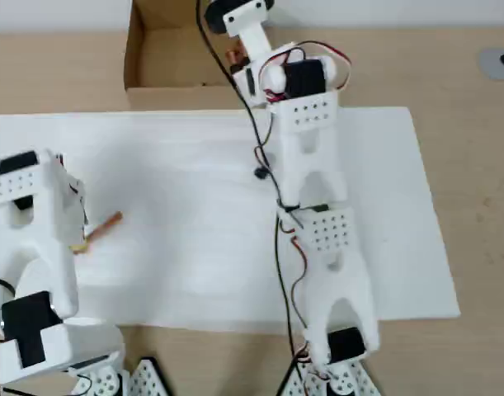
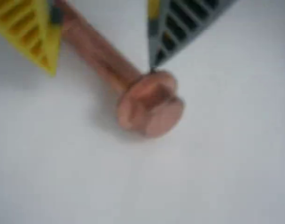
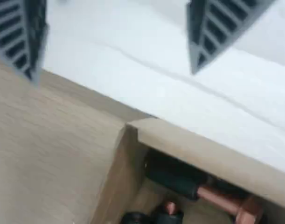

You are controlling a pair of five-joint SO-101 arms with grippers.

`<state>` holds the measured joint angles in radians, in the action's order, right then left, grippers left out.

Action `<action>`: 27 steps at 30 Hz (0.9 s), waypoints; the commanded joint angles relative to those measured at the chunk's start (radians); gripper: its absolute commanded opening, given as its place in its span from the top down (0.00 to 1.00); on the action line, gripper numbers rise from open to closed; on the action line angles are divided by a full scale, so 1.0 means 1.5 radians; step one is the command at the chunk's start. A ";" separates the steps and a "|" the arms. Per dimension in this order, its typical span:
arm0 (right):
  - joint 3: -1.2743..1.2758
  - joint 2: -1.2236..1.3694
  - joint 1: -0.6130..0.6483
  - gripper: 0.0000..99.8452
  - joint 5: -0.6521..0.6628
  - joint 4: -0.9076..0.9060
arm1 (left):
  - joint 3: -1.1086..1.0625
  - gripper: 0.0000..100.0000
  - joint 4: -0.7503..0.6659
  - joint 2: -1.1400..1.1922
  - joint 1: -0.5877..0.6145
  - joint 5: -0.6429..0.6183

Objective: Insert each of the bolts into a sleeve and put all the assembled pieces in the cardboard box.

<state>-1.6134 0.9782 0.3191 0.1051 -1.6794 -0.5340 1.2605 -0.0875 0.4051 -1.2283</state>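
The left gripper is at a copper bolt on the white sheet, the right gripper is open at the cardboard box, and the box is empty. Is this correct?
Only the last part is wrong: the cardboard box is not empty. The right wrist view shows a copper bolt in a black sleeve lying inside it. The rest is right.

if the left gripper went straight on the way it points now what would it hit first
The bolt, lying just ahead of the left gripper on the white mat; depth is unclear, but nothing else shows in between.
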 commanded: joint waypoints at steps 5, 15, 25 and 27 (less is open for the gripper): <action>-0.036 -0.077 0.010 0.75 -0.010 -0.029 | -0.060 0.86 -0.105 -0.004 -0.012 -0.010; -0.035 -0.080 0.010 0.75 -0.079 -0.030 | -0.086 0.86 -0.109 0.020 -0.014 0.061; -0.036 -0.083 0.009 0.75 -0.079 -0.040 | 0.012 1.00 -0.038 0.112 -0.009 0.226; -0.036 -0.083 0.010 0.75 -0.079 -0.052 | 0.057 0.99 0.012 0.113 -0.012 0.266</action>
<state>-1.6195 0.9782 0.3222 -0.0069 -1.7407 -0.5017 1.1761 0.0476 0.3974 -0.9091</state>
